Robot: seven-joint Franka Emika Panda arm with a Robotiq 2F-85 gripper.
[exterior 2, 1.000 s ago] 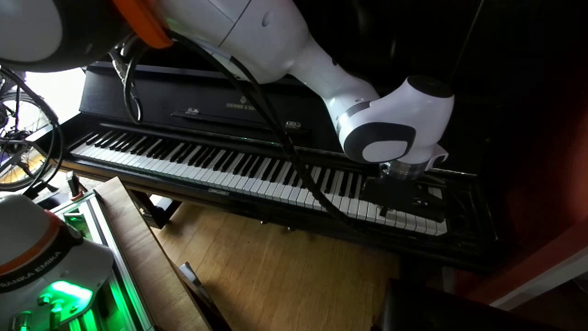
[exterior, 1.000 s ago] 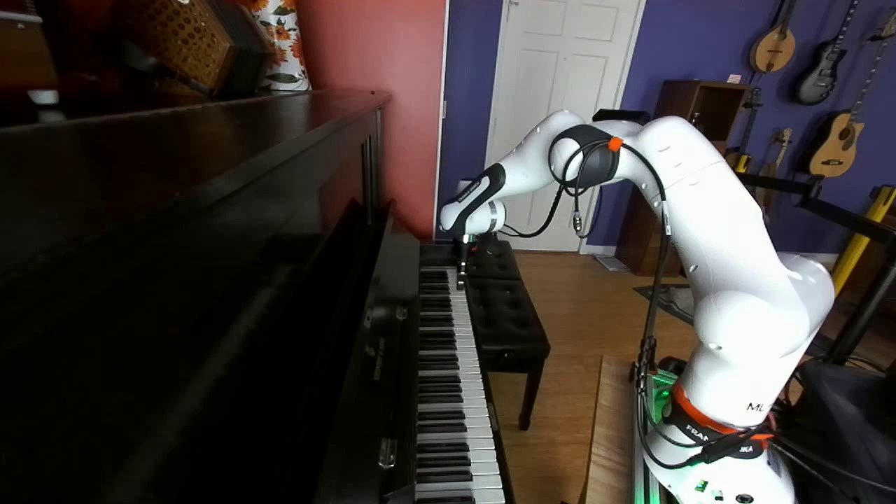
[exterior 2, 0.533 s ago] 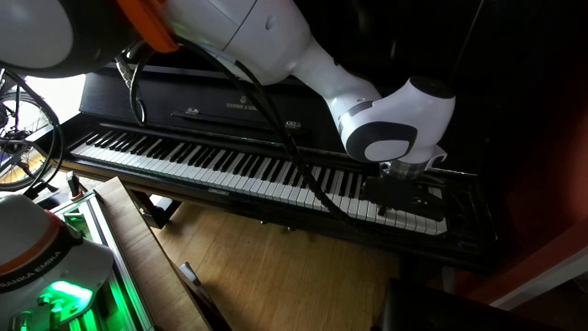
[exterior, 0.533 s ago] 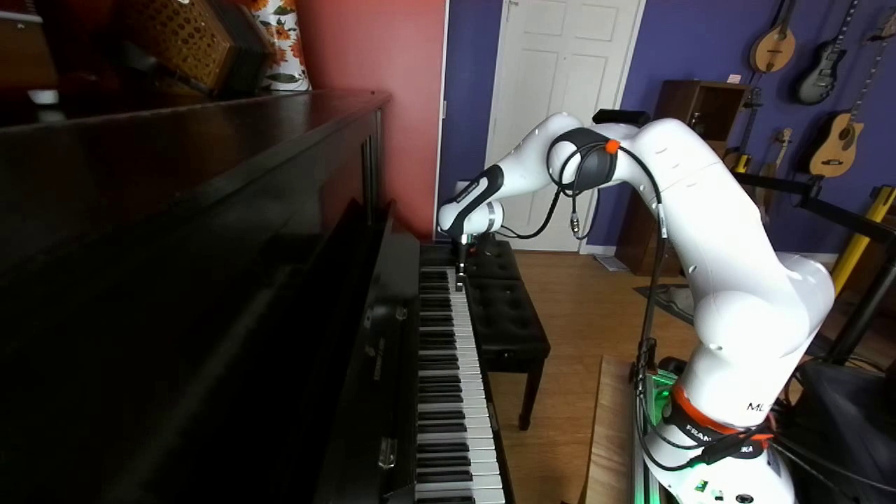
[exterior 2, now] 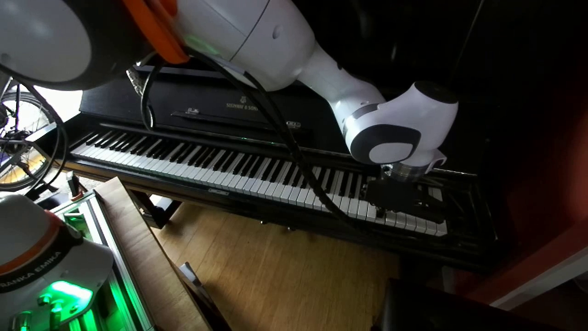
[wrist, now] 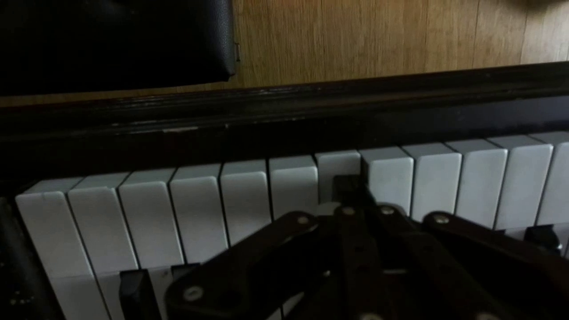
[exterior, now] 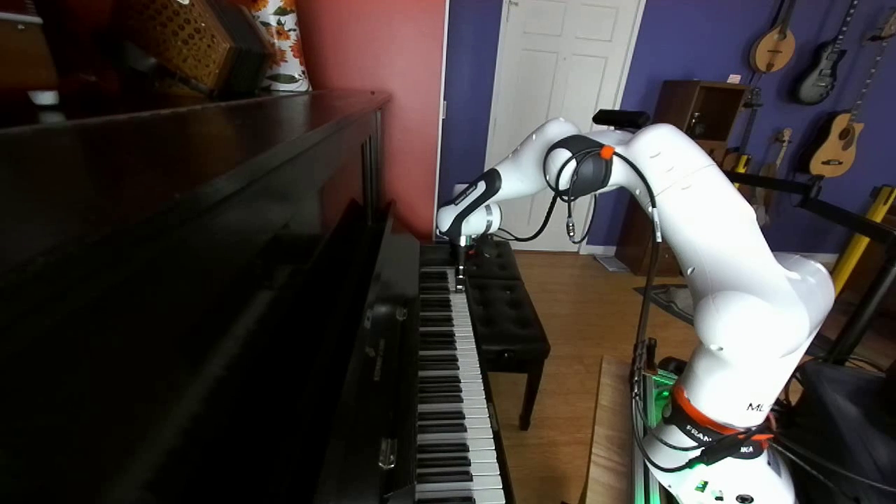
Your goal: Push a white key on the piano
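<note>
1. Wrist view: we see the black metal gripper, its jaws drawn narrow until they meet, tip on a white oblong key that sits lower than the neighbouring white keys.
2. In an exterior view we find the large, glossy dark wooden upright piano standing alongside one long edge of the black padded bench.
3. Beside that same edge, we see the white jointed robot arm bent down to the keys.
</note>
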